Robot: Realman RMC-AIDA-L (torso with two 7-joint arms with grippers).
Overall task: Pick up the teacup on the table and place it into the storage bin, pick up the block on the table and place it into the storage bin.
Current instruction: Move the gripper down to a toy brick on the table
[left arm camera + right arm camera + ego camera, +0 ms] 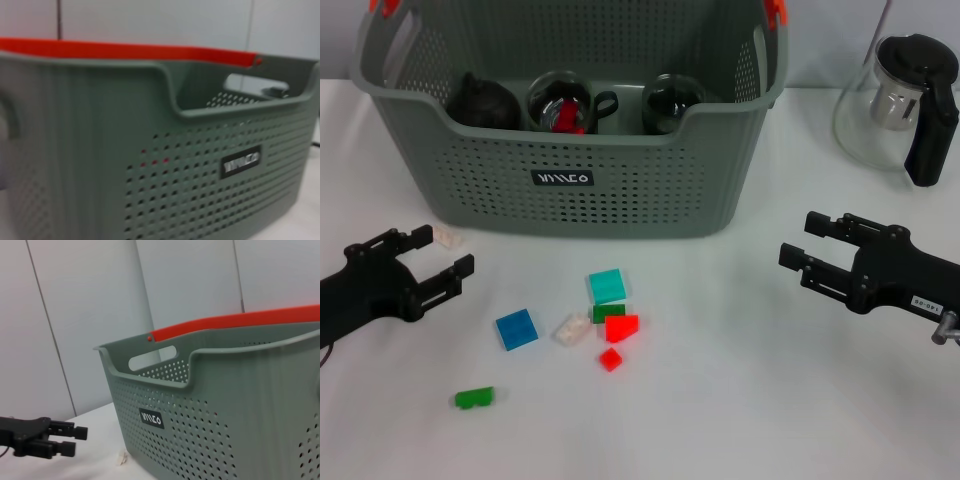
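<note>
Left gripper (432, 255) fingers apart, empty, above table (740, 400). Right gripper (812, 240) same. Blocks (610, 320) between them, before storage bin (570, 190).

Bright, even light — soft shadows

The grey-green perforated bin (570, 130) stands upright at the back of the desk, a dark teapot and two glass cups side by side inside it. Small blocks (607, 286) lie scattered just in front: teal, blue, red, green, clear.
</note>
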